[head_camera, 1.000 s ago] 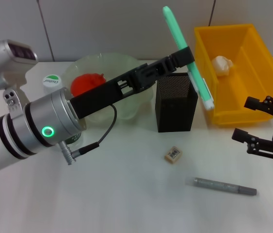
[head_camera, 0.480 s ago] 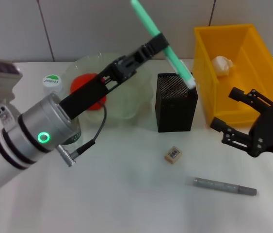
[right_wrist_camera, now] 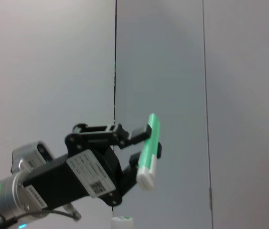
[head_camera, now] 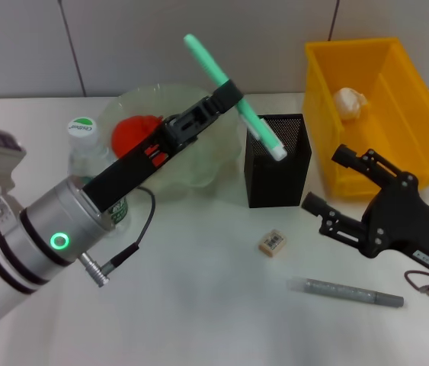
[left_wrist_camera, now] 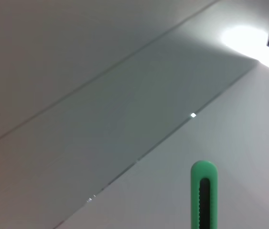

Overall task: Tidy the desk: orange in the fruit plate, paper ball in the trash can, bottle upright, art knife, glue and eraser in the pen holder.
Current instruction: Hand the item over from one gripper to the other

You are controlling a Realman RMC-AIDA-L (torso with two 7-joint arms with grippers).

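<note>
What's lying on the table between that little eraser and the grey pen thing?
Nothing: the head view shows only bare white table between the eraser and the grey glue stick.

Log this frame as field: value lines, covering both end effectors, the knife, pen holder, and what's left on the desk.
left end effector: shut on art knife, raised above the pen holder
art knife: green, tilted, white tip above the holder's open top
pen holder: black mesh, upright
right end effector: open, high over the desk beside the holder
eraser: on desk
glue: grey stick lying on desk
orange: in fruit plate
paper ball: in trash can
bottle: upright
</note>
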